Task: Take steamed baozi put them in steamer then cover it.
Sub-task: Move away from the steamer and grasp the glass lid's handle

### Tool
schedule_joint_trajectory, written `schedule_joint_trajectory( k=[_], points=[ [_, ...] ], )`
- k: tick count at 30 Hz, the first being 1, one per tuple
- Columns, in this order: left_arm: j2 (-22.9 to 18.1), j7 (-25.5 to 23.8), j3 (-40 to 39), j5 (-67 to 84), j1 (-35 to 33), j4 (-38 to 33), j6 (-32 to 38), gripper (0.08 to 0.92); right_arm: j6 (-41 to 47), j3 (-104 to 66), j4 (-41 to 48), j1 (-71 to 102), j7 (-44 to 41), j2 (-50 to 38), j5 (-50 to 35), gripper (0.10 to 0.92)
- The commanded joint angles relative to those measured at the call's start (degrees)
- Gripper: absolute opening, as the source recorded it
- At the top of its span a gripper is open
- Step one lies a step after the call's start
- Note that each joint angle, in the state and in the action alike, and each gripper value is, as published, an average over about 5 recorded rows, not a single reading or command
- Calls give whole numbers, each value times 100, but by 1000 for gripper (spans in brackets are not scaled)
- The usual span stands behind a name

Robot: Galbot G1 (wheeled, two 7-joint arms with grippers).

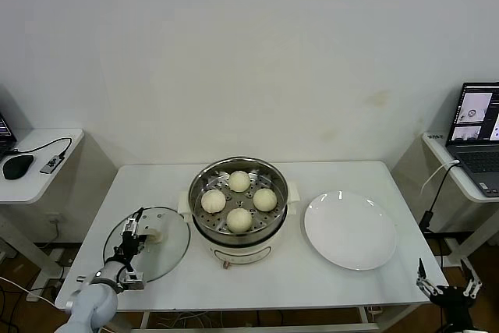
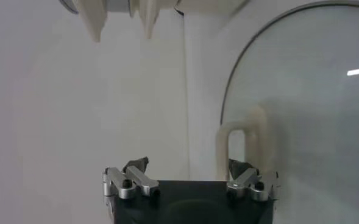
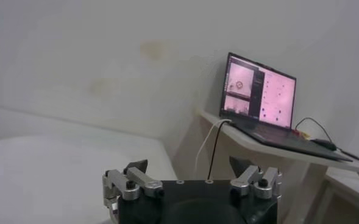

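Note:
Four cream-white baozi sit on the perforated tray inside the shiny steamer at the table's middle. The clear glass cover lies flat on the table to the left of the steamer, its cream handle upward. My left gripper is open and empty, above the cover, just beside its handle. In the left wrist view the left gripper has one fingertip just beside the handle of the cover. My right gripper hangs open and empty above the table's right front corner; it also shows in the right wrist view.
A flat white plate lies right of the steamer. A side table with a laptop stands at the far right, also in the right wrist view. Another side table with a mouse stands at the far left.

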State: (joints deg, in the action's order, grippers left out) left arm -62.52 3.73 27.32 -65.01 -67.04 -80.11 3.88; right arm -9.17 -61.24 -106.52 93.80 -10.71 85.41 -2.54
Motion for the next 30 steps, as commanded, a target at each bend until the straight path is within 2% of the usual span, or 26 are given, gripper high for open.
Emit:
schedule_joint_trajectory(
  k=[1,15,22,30],
  points=[
    [-20,24,-61,-19,141,280,-5,757,-4,10,1,22,-9,3,-2,823],
    [-86,430,34,227,172,572,74,359,-4,128,-72,63,-27,29,18,823],
    [-76,691,186,419,-120,-80,5,170,42,109,-148,164,-56,-81,-22,823],
    [-11,526,665,395,-741,-1522,-705,149,-10,194,-111,158,-98,-157,30,823]
  ],
)
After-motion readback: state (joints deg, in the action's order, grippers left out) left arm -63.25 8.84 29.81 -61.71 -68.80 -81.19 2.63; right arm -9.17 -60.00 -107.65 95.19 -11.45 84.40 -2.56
